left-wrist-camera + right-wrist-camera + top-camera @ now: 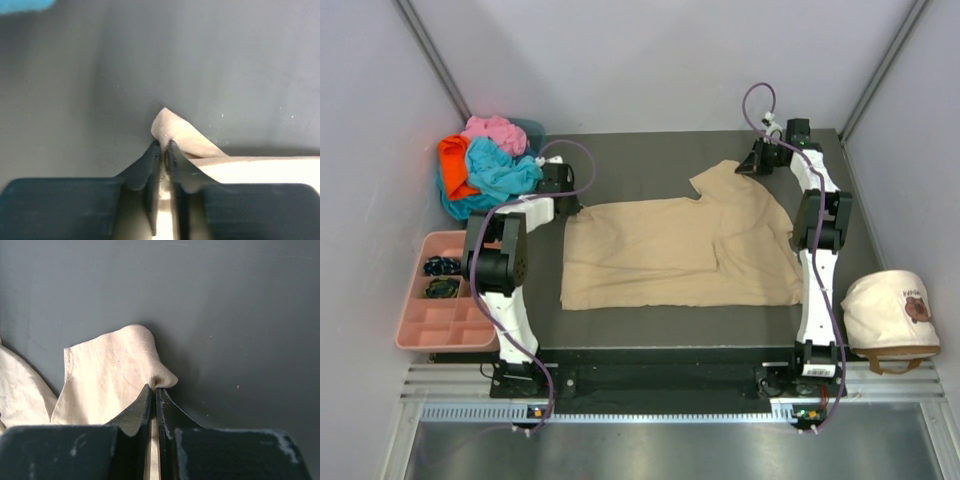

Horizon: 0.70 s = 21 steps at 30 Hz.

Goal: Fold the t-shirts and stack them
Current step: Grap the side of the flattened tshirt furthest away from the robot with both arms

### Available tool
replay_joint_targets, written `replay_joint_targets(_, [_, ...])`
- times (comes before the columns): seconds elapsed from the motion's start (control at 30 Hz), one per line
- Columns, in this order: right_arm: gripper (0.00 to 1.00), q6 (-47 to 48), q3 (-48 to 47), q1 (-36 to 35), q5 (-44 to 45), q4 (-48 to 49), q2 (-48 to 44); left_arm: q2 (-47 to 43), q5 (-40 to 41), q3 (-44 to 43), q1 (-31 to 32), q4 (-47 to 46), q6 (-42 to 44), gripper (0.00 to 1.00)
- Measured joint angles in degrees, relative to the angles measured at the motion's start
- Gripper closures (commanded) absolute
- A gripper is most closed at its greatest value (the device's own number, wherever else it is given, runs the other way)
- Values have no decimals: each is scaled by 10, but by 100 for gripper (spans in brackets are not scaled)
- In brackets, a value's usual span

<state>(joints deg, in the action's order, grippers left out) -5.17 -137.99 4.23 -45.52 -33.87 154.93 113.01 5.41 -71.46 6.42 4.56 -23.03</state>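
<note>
From above, the tan t-shirt [670, 255] lies spread across the middle of the dark worktop [650, 150]. Its body lies flat and one sleeve reaches toward the far right corner. The left hand [566, 203] sits at the shirt's far left corner, and the right hand [752, 165] is down by the far edge, at the tip of that sleeve. A turquoise t-shirt [502, 172], an orange t-shirt [452, 165] and a pink t-shirt [492, 130] are heaped unfolded at the far left corner. A pink tray [420, 330] sits off the left edge and a cream fabric basket [885, 305] off the right edge.

At the left wrist, the left hand [162, 145] has its fingers drawn together on a raised corner of the tan cloth, which peaks just past the tips.

At the right wrist, the right hand [154, 388] is clamped on a pinched fold of the sleeve, with the cloth bunched at the fingertips and lifted slightly off the worktop.

This looks like the start of the first fold: both far points of the tan shirt are gripped and nothing is folded yet. The next move probably calls for lifting both hands together and carrying the far edge toward the near edge. The cloth should stay taut between them so it lands without creases.
</note>
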Motion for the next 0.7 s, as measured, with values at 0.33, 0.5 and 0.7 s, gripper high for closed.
replay_joint_targets(0.33, [100,0,1,0,0,0,0,0,0,-2,0,5,1,100])
replay_joint_targets(0.5, [100,-1,38,0,9,18,-21,0,0,-2,0,6,0,100])
replay_joint_targets(0.7, [100,0,71,0,54,17,-56,0,-1,-2,0,6,-1,100])
